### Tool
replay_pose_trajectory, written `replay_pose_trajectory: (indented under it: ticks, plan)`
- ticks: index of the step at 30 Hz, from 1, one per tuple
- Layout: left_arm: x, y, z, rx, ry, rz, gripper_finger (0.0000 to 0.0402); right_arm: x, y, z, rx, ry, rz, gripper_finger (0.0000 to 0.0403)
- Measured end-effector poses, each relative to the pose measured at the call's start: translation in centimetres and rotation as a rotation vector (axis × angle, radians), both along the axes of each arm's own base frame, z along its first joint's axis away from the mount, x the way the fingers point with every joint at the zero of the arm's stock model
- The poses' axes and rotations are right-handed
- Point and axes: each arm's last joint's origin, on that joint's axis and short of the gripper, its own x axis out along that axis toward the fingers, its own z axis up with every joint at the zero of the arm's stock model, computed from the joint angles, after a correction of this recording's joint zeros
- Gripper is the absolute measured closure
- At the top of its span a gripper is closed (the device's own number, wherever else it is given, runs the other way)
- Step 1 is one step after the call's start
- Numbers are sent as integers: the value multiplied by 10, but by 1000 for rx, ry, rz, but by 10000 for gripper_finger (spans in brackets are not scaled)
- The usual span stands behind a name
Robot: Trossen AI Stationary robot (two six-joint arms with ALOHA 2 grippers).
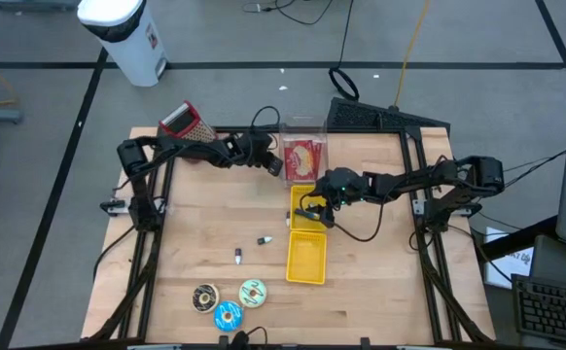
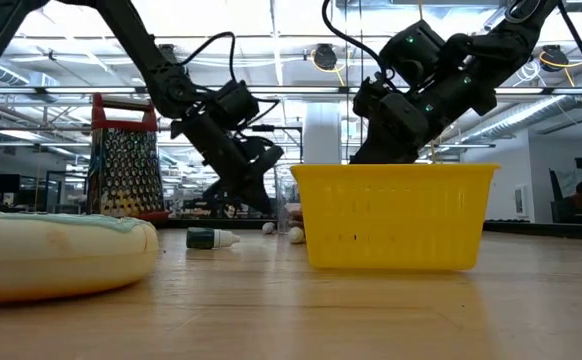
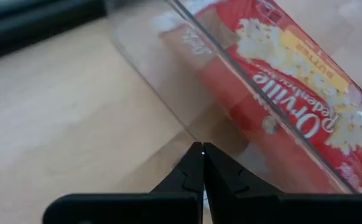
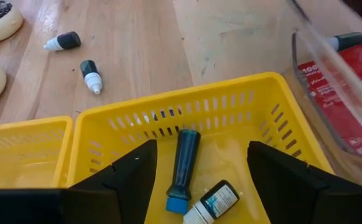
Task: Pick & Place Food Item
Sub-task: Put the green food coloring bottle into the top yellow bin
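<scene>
The red popcorn bag (image 3: 293, 87) read "Orville Redenbacher's" and "BUTTER"; it lay inside a clear bin (image 1: 303, 146) on the bench (image 1: 205, 224). The left hand (image 3: 203, 163) was clenched empty at the bin's wall. The right hand (image 4: 201, 171) hung released over a yellow basket (image 4: 168, 124) holding a small bottle and a longer dark object with a blue end.

I see a bench (image 1: 195, 262) of pale, matt wood with visible grain. The yellow baskets (image 4: 249, 106) are glossy slotted plastic. The clear bin (image 3: 187, 93) is smooth transparent plastic, holding a glossy printed popcorn packet (image 3: 293, 93). The grater (image 2: 123, 160) looks like perforated shiny metal. The fingers (image 4: 293, 180) are matt black.
</scene>
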Motion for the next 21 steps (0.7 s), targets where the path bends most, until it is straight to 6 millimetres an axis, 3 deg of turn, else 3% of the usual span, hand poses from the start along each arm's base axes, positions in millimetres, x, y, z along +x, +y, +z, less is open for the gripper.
replay_pose_trajectory:
  ticks: [10,21]
  plan:
    - [3,1,-8,-56,0,-7,400,0,0,0,3,-1,-14,165]
    - [-8,-6,-20,-150,150,-20,398,0,0,0,23,-2,-8,165]
